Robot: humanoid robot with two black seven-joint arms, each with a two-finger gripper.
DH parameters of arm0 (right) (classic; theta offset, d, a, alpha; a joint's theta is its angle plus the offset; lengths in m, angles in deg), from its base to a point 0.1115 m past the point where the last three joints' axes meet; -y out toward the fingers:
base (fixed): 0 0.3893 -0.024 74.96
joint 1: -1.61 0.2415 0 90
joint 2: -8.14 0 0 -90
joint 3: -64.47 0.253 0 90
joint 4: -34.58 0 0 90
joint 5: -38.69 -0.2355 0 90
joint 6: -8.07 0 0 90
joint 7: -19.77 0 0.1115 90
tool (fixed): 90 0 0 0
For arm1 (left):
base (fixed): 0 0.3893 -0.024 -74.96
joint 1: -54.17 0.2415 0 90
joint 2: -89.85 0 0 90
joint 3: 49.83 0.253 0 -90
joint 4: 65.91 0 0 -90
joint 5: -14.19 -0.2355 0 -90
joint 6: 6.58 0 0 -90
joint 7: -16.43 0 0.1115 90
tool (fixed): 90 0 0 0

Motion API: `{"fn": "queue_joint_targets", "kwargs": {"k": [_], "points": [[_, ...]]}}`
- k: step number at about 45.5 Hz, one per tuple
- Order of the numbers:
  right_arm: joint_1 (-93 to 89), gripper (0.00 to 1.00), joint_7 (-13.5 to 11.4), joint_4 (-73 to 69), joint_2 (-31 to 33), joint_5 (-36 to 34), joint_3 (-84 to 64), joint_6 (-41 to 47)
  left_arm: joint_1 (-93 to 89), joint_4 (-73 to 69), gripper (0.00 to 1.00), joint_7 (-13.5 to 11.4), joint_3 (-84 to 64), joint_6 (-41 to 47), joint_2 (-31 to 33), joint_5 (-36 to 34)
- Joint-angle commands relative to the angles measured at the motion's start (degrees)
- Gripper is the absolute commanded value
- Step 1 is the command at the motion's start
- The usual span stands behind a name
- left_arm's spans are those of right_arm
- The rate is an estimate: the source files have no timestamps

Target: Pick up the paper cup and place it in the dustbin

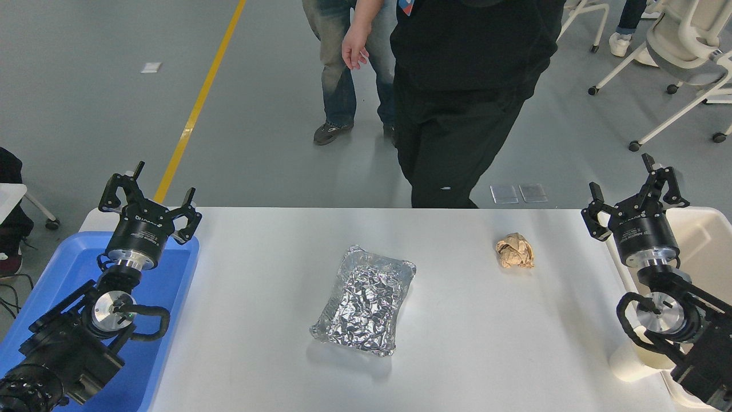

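Above the dustbin (706, 240), right gripper (629, 191) gapes wide, empty.

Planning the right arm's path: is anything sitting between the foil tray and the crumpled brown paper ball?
Nothing. In the head view the table is bare between the foil tray and the paper ball.

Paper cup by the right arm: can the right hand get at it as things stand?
Probably, but awkwardly. The paper cup sits low, half hidden under the right arm's wrist, while the open right hand is raised well beyond it and must pull back.
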Motion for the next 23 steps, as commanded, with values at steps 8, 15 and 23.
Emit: {"fn": "queue_joint_targets", "kwargs": {"k": [8, 15, 23], "points": [[0.0, 1.00, 0.0, 0.0, 0.2, 0.0, 0.0, 0.0, 0.0, 0.0, 0.99, 0.0, 0.0, 0.0, 0.0, 0.0], [0.1, 1.00, 0.0, 0.0, 0.2, 0.0, 0.0, 0.0, 0.0, 0.0, 0.99, 0.0, 0.0, 0.0, 0.0, 0.0], [0.1, 1.00, 0.0, 0.0, 0.2, 0.0, -0.1, 0.0, 0.0, 0.0, 0.99, 0.0, 0.0, 0.0, 0.0, 0.0]]}}
